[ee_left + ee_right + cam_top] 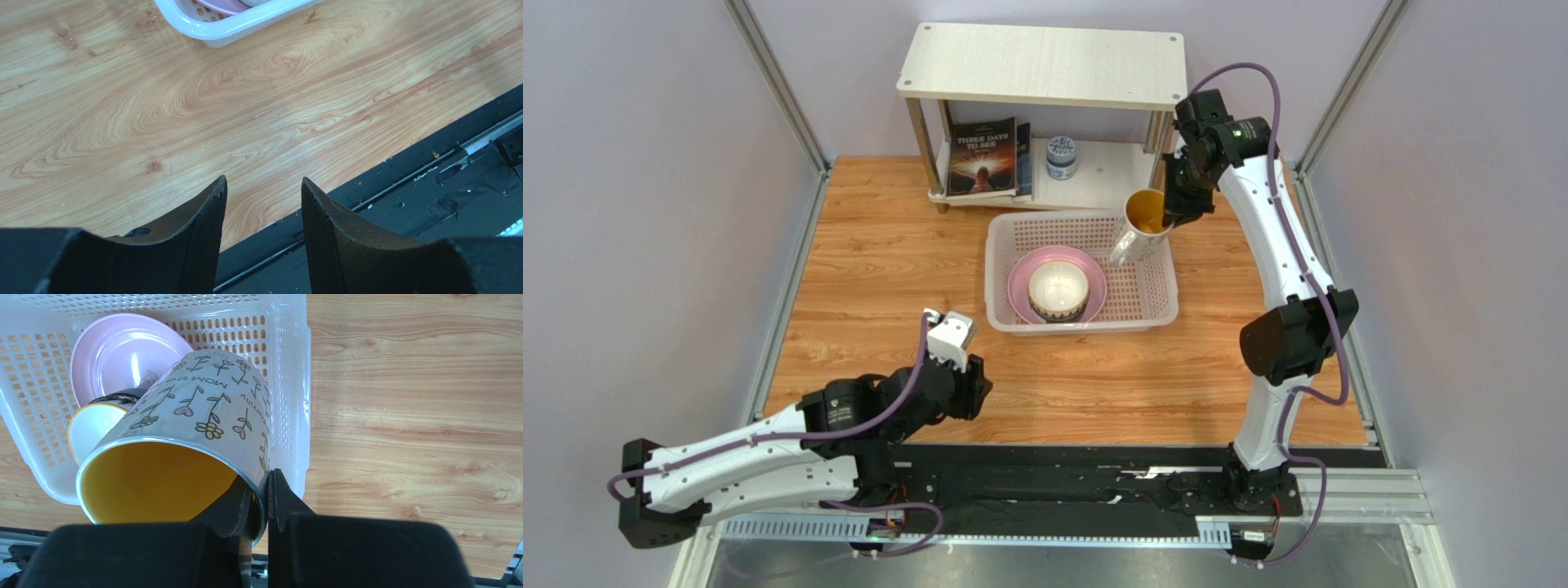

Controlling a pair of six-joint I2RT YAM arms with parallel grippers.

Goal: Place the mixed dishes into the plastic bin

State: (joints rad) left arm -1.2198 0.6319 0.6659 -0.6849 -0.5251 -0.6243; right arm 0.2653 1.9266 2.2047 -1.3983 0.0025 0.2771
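My right gripper (1169,211) is shut on the rim of the white mug (1140,226), one finger inside, one outside. The mug, flower-patterned with a yellow inside (184,441), hangs tilted above the far right corner of the plastic bin (1143,309). The lattice bin (288,367) holds the pink plate (1024,276) with a dark-patterned bowl (1059,294), white inside, on it. In the right wrist view the plate (123,355) and that bowl (92,425) show behind the mug. My left gripper (979,382) is open and empty over the bare table, near its front edge (263,184).
A white two-tier shelf (1044,67) stands at the back, holding a book (983,157) and a small blue-white jar (1060,157). Metal frame posts rise at the table's sides. A black base strip (1075,472) runs along the near edge.
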